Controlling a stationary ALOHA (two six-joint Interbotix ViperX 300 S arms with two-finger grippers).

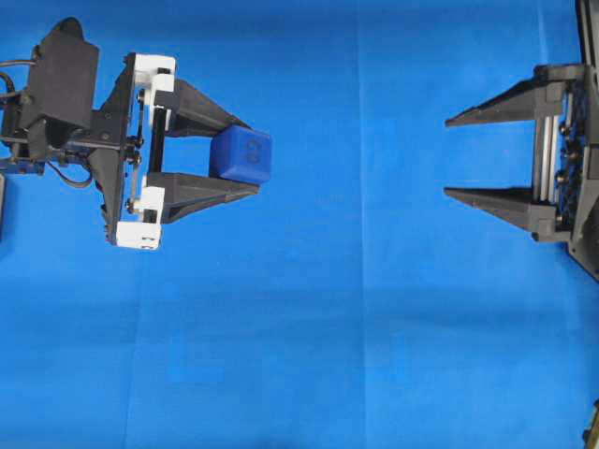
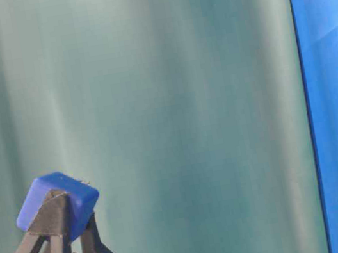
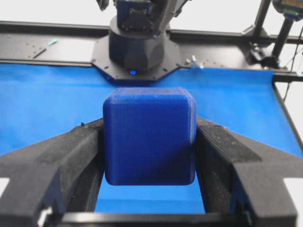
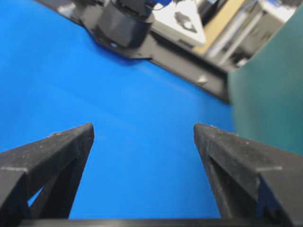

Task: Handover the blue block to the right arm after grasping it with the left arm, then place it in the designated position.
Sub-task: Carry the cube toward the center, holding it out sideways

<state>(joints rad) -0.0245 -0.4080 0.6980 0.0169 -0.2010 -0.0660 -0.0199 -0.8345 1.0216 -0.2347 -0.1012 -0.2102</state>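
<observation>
The small rounded cube (image 1: 242,155) is dark blue, the flat cloth (image 1: 356,327) bright blue, the hanging backdrop (image 2: 173,113) dull teal.

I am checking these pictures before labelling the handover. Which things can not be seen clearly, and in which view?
- Embossed mark on the blue block: overhead view, too small to read.
- Right arm's gripper: overhead view, wrist cut by the right edge; only a dark fingertip shows at the top edge of the table-level view.
- Left arm's gripper: table-level view, body cut by the bottom edge.
- Designated position: no marking visible on the blue cloth.
- Clutter behind the table: right wrist view, blurred.
</observation>
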